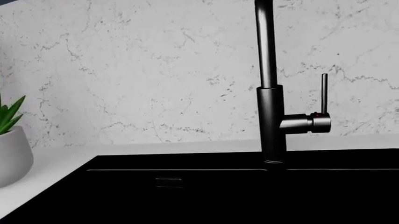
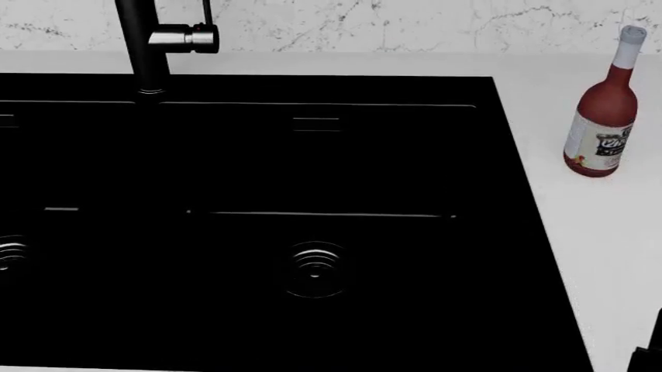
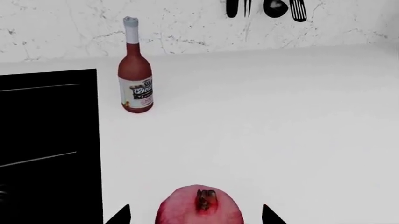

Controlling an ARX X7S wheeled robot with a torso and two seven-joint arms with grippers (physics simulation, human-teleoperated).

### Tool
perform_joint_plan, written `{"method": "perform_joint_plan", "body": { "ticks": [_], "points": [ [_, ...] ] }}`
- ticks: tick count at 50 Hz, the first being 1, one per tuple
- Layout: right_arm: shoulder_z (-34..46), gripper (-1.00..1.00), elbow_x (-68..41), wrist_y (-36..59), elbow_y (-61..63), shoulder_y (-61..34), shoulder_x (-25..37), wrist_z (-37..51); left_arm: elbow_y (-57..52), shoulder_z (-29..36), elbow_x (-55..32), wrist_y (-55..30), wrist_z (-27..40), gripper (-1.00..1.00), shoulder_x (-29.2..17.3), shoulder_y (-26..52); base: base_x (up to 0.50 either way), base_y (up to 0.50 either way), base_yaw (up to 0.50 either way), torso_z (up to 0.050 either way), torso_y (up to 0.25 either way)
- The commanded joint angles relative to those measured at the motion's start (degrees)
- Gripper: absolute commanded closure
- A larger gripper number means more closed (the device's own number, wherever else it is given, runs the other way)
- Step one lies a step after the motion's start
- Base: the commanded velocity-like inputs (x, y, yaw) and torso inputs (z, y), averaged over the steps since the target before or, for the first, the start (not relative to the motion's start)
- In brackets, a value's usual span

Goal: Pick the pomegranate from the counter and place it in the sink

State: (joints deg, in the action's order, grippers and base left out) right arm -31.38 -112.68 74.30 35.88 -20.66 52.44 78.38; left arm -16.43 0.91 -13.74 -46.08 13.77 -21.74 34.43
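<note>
The pomegranate [image 3: 184, 210] is a glossy red-pink fruit with a dark crown. It sits on the white counter [image 3: 281, 130] in the right wrist view. My right gripper [image 3: 196, 217] is open, one dark fingertip [image 3: 121, 215] on each side of the fruit with a gap on both sides. The black sink [image 2: 310, 170] fills the head view, and its near basin has a round drain [image 2: 315, 269]. The sink's edge also shows in the right wrist view [image 3: 50, 121]. The pomegranate is out of the head view. My left gripper does not show in any view.
A tall red sauce bottle [image 3: 135, 74] stands on the counter beside the sink's right edge and also shows in the head view [image 2: 604, 116]. The black faucet [image 1: 269, 93] rises behind the sink. A potted plant [image 1: 12, 149] stands left of it. Utensils [image 3: 265, 8] hang on the marble backsplash.
</note>
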Motion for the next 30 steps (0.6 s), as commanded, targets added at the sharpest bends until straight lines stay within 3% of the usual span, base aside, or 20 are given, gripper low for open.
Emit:
{"method": "perform_joint_plan", "body": {
  "ticks": [1,15,30],
  "points": [
    [0.49,-1.00,2.56,0.25,-1.39,-0.09,-0.08,-2.38,-0.27,0.10,-0.15,-0.03,0.09,-1.00,-0.13,-0.14,0.00,0.00,0.00,0.000,0.000],
    [5.87,-1.00,6.28,-0.17,-6.18,-4.24,-0.25,-5.74,-0.58,-0.16,-0.48,-0.35,0.21,-1.00,-0.43,-0.21,0.00,0.00,0.00,0.000,0.000],
    [6.68,-1.00,12.42,0.33,-8.84,-3.62,-1.37,-10.65,-0.03,0.08,-0.52,0.44,0.23,-1.00,-0.45,-0.71,0.00,0.00,0.00,0.000,0.000]
  ]
}}
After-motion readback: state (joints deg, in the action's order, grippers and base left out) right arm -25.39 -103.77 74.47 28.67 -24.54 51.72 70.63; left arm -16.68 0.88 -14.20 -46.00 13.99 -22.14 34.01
